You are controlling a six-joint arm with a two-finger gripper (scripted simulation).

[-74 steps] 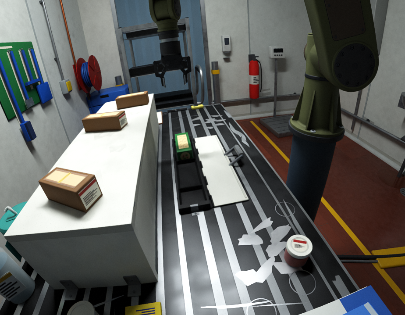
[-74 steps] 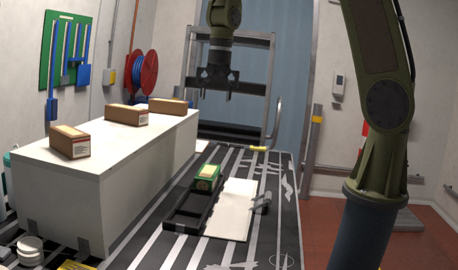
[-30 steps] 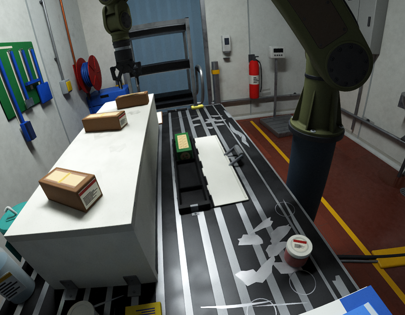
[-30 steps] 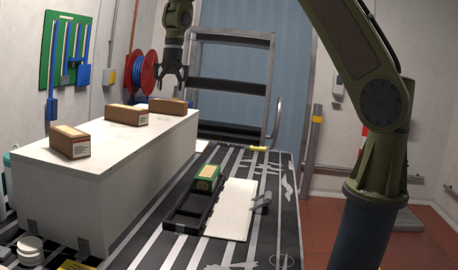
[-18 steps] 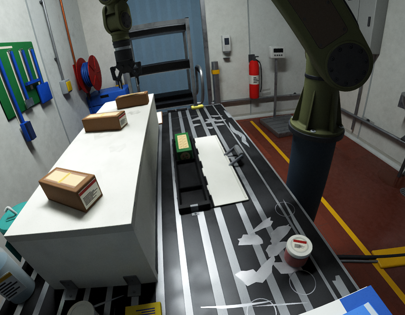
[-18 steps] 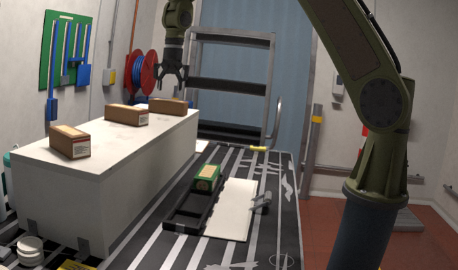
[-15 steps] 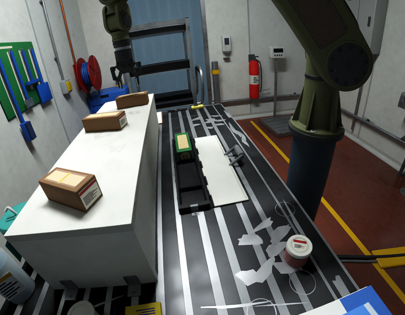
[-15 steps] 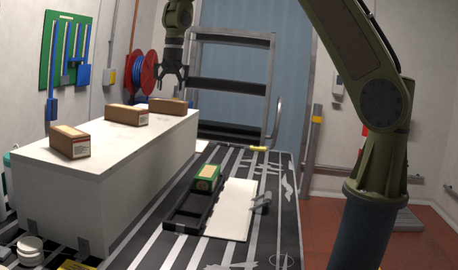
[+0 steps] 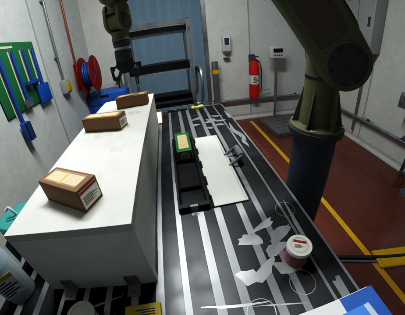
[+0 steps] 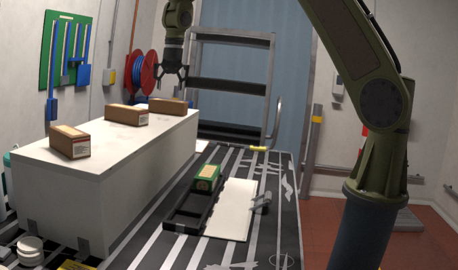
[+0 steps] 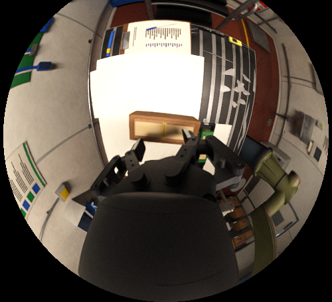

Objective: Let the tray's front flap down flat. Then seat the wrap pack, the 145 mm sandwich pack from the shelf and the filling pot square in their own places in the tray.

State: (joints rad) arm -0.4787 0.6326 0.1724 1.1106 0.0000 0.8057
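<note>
My gripper [image 9: 126, 80] [image 10: 170, 80] [image 11: 162, 146] hangs open and empty above the far end of the white shelf, over the farthest brown sandwich pack [image 9: 132, 99] [image 10: 168, 106] [image 11: 164, 131]. Two more brown packs lie on the shelf, one in the middle [image 9: 104, 121] [image 10: 126, 114] and one near the front [image 9: 71, 188] [image 10: 70, 140]. The black tray [image 9: 191, 174] [image 10: 195, 204] lies on the striped table with its white flap [image 9: 219, 169] [image 10: 233, 208] down flat, and the green wrap pack [image 9: 183, 146] [image 10: 206, 177] sits in its far compartment. The red filling pot [image 9: 298, 251] stands on the near table.
A grey handle piece [image 9: 234, 155] [image 10: 262, 200] rests at the flap's outer edge. The arm's thick base column [image 9: 312, 159] [image 10: 368, 220] stands to the right of the table. Bottles and small tins stand on a striped surface left of the shelf.
</note>
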